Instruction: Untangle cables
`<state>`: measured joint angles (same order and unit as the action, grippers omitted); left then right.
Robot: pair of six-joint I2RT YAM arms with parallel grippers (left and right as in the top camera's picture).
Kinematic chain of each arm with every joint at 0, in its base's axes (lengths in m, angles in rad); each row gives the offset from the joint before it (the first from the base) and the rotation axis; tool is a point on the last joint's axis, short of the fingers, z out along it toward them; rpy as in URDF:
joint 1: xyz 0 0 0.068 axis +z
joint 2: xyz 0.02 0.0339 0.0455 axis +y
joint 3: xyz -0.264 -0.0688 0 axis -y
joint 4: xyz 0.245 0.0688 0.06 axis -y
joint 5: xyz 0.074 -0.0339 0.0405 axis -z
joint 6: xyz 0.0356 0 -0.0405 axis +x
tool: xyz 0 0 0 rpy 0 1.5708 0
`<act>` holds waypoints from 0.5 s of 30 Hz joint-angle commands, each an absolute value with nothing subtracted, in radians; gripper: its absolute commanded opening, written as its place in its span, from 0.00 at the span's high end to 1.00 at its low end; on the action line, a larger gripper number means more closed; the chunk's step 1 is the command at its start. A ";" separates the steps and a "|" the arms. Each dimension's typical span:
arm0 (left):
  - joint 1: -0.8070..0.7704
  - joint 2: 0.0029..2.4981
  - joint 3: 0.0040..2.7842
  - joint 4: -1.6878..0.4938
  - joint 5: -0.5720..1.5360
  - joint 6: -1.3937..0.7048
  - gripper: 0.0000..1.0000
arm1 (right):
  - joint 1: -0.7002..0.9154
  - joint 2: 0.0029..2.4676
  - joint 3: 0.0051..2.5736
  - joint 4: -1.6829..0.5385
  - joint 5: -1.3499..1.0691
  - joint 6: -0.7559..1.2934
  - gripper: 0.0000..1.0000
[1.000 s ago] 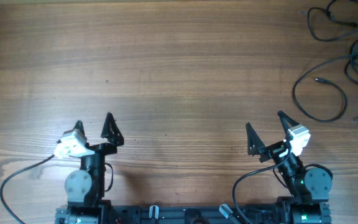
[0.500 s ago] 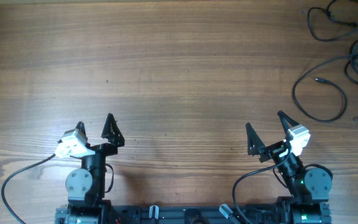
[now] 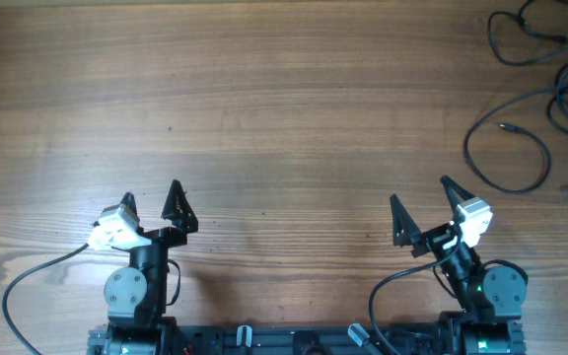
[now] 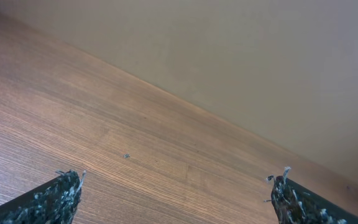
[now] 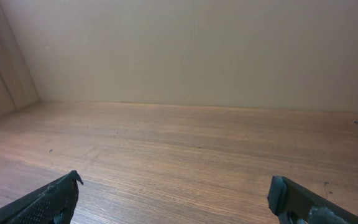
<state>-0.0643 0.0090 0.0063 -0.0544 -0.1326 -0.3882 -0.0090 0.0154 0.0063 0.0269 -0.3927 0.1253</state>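
Black cables [image 3: 532, 104] lie looped far right, perhaps 3. The left gripper [image 3: 149, 189] and right gripper [image 3: 419, 188] gape empty; pinching 2 strands together could tighten knots.

A wooden table [image 3: 284, 118] fills the overhead view, its grain running from side to side in brown planks of slightly different tone. A small dark speck [image 3: 170, 127] sits on the left half, well apart from anything else; the left wrist view shows it too [image 4: 126, 155]. Near the lower left corner the wood has a paler, knotty patch [image 3: 8, 261]. In both wrist views the table meets a plain beige wall [image 5: 197, 50] at its far edge. In the right wrist view a pale panel [image 5: 5, 68] stands at the left, joining the wall at a corner
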 commanded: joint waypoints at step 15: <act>-0.063 0.006 0.006 -0.061 -0.124 -0.398 0.00 | -0.003 0.005 0.005 0.032 -0.405 0.111 0.00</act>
<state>-0.0643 0.0093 0.0063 -0.0544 -0.1326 -0.3882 -0.0090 0.0154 0.0063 0.0269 -0.3927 0.1257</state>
